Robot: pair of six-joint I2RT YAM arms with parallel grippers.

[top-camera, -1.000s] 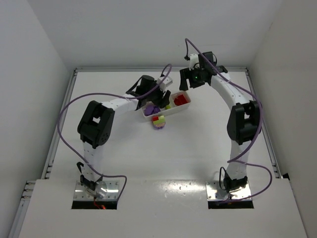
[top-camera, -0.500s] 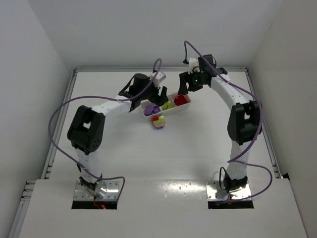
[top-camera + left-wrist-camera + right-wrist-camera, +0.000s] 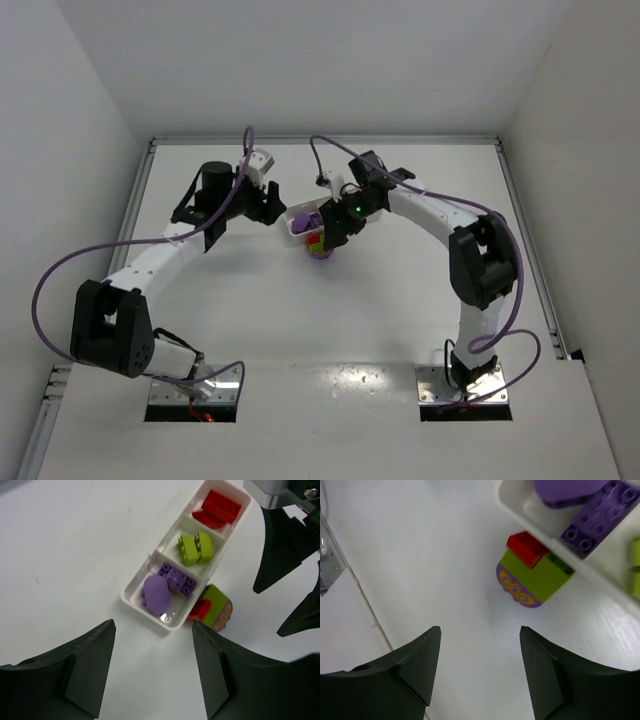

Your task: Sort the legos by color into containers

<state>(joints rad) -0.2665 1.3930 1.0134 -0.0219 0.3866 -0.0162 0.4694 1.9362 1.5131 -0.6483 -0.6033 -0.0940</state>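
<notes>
The white tray (image 3: 132, 592) holds red bricks (image 3: 217, 510) in one end compartment, yellow-green bricks (image 3: 195, 547) in the middle and purple bricks (image 3: 167, 582) in the other end. A joined red, yellow-green and purple brick cluster (image 3: 212, 609) lies on the table against the tray's purple end. It also shows in the right wrist view (image 3: 535, 575) and the top view (image 3: 320, 247). My left gripper (image 3: 152, 630) is open and empty, left of the tray (image 3: 297, 225). My right gripper (image 3: 480, 635) is open and empty above the table beside the cluster, and its arm hides most of the tray from above.
My left gripper (image 3: 268, 205) and right gripper (image 3: 335, 225) are close together on either side of the tray's purple end. The right gripper's black fingers (image 3: 285, 555) show in the left wrist view. Walls enclose the white table; a metal rail (image 3: 330, 555) runs along one edge.
My left arm has swung left and up, away from the tray. My right arm has moved from behind the tray's red end forward and left, over the tray to the brick cluster.
</notes>
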